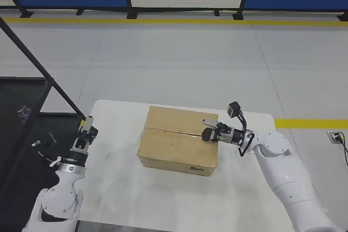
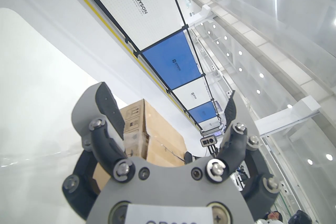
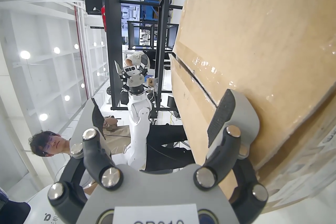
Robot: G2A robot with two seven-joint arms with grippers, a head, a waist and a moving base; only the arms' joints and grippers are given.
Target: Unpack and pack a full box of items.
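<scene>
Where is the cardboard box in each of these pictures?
Top view: the cardboard box in the middle of the table.
Left wrist view: farther off, between the fingers of the open left gripper.
Right wrist view: close up, beside the open right gripper.
Shared landmark: the seam across its top, in the top and right wrist views.

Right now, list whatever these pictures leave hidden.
Contents of the box: closed top flaps cover them, every view.
Box's lower part, left wrist view: left claw covers it.
Label on box's front side, top view: too small.
Box's side by the right claw, right wrist view: cut off by the edge.
</scene>
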